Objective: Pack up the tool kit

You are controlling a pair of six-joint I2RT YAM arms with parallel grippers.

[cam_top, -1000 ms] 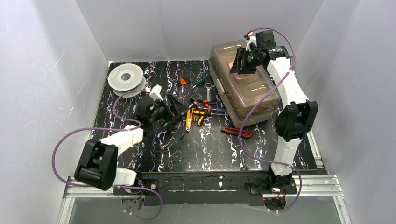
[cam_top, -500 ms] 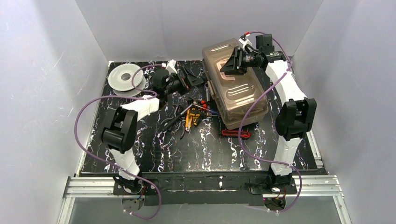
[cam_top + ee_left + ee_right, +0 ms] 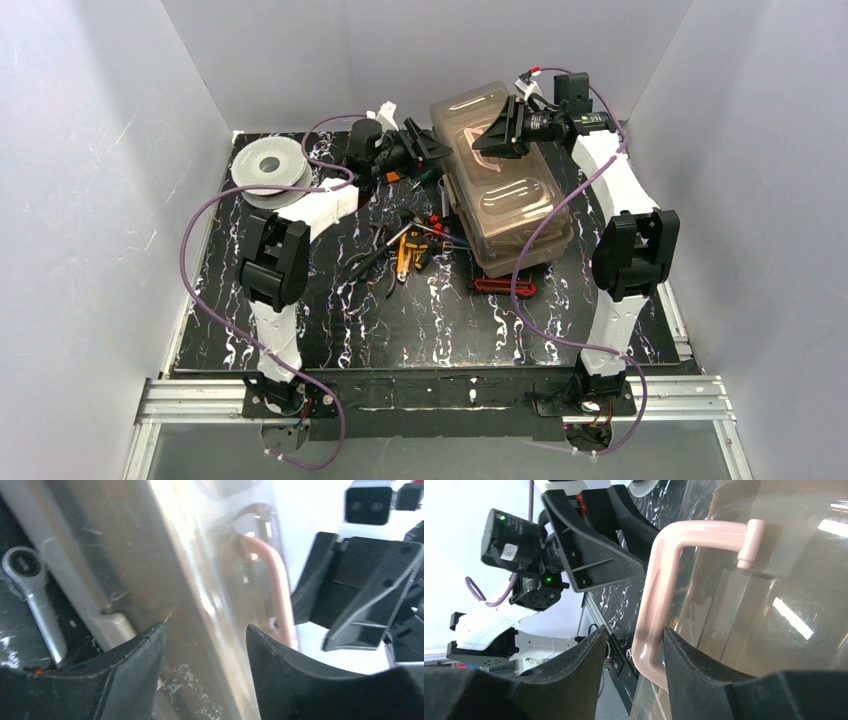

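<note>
The toolbox [image 3: 515,205] sits upper right of centre on the surface [image 3: 330,310], its long axis running from upper left to lower right. The right end effector [image 3: 495,135] is nearer. It is over the lid, jaws straddling the pale pink handle [image 3: 659,570], while the left end effector [image 3: 428,150] brackets the box's left rim. I cannot tell whether either actually pinches.

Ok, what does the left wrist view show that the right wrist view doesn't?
Left wrist only: the silver wrench lying beside the toolbox. Right wrist only: the left arm's white links and purple cable. Both: the pale handle on the lid, the right gripper straddling that handle, and the left gripper close by at the box's side.
</note>
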